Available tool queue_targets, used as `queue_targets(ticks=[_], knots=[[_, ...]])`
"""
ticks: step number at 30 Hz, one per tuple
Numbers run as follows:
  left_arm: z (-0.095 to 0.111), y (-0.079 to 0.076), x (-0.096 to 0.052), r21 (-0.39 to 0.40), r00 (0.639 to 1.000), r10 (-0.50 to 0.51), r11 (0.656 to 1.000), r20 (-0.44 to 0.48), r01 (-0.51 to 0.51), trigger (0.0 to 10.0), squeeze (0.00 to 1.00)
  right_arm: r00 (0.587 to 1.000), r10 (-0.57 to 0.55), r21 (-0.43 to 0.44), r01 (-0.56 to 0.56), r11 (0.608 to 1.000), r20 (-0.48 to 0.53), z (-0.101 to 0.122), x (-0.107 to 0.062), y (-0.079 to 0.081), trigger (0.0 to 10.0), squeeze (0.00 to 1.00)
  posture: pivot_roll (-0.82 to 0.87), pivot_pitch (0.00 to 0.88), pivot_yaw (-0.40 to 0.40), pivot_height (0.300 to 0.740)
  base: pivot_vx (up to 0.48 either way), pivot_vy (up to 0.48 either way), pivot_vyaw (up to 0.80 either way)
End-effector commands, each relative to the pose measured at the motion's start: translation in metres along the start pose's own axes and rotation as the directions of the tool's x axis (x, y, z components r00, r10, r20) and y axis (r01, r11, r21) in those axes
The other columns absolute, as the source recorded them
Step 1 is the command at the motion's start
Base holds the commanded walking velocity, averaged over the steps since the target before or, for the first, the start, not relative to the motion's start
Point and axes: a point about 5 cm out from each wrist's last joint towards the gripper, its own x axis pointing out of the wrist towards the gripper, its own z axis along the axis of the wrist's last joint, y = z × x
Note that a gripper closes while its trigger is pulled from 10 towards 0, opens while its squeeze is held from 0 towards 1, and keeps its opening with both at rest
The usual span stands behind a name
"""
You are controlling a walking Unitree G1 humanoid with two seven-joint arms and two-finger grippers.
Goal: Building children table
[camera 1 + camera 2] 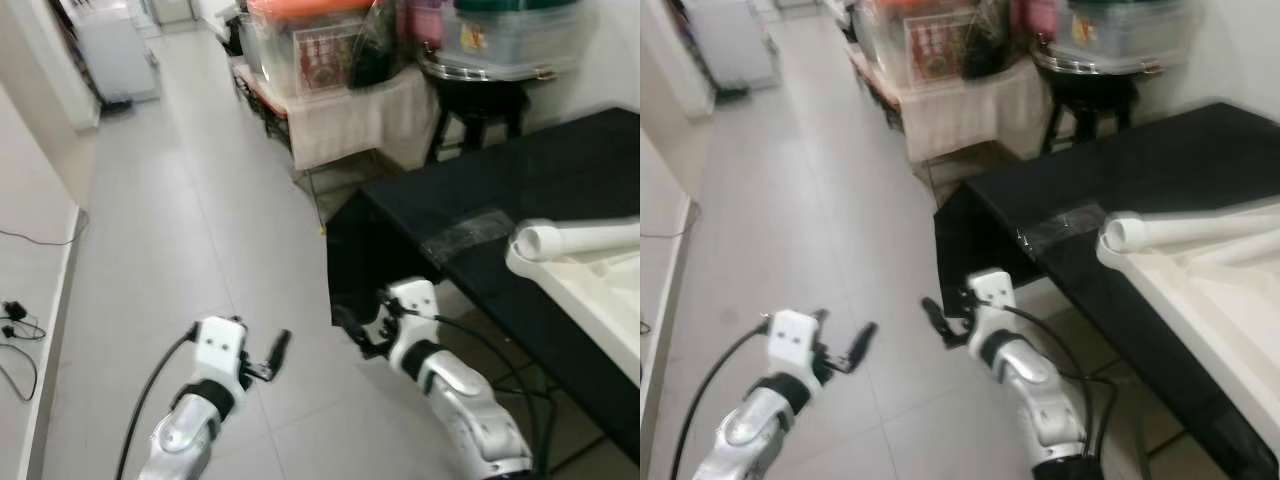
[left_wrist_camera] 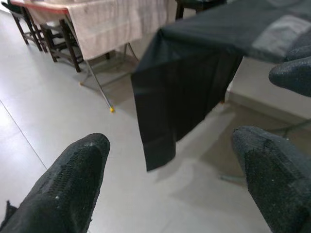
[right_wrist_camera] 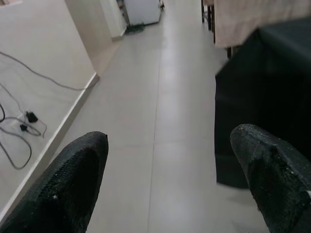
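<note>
- Your left gripper (image 1: 268, 358) is held out level, above table height, over the pale tiled floor (image 1: 200, 220), fingers spread wide apart with nothing between them; its wrist view shows both black fingertips (image 2: 73, 179) far apart over bare tile.
- Your right gripper (image 1: 357, 333) sits just beside the draped corner of the black cloth (image 1: 480, 200), also spread wide and empty; its wrist view shows the fingertips (image 3: 73, 174) apart, with the dark cloth edge to one side.
- The two grippers are near each other, both held out ahead of you above the floor, neither touching anything.
- The tabletop (image 1: 560, 160) under that black cloth is ahead and to the right of your right gripper, lower than it.
- The children's table part, a white panel (image 1: 590, 290) with a white tubular leg (image 1: 580, 238) lying along its far edge, rests on the tabletop well to the right of your right gripper and apart from it.
- A clear strip of tape (image 1: 467, 232) lies on the cloth between your right gripper and the white leg.
- Farther ahead of both grippers, a stand draped in beige cloth (image 1: 350, 115) carries clear plastic bins (image 1: 320, 40); a dark stool (image 1: 480, 105) stands next to it.
- Off to the left of your left gripper, black cables (image 1: 15, 320) hang against a pale wall.
</note>
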Motion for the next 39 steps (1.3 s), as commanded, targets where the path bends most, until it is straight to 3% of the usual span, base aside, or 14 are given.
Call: queue_targets(ticks=[1,13,39], knots=[[-0.0029,0.0088,-0.0034,0.002,1.0,0.026,1.0,-0.013,-0.026,10.0,0.0,0.999,0.039,0.016,-0.039,0.999,0.01,0.0002,0.0045,0.0109,10.0,0.0,-0.02,0.07,0.024,0.74,0.292,0.0,0.0],[-0.0016,0.0098,-0.0028,-0.002,1.0,0.026,1.0,-0.006,-0.026,10.0,0.0,0.999,0.042,0.021,-0.042,0.999,0.017,0.0016,0.0054,0.0112,10.0,0.0,-0.02,0.079,0.028,0.74,0.275,0.0,0.0],[0.0007,0.0145,-0.0013,0.03,1.0,0.029,0.999,-0.001,-0.029,10.0,0.0,0.998,0.067,0.027,-0.067,0.997,0.021,0.0033,0.0084,0.0151,10.0,0.0,-0.02,0.089,0.039,0.74,0.0,0.0,-0.8]])
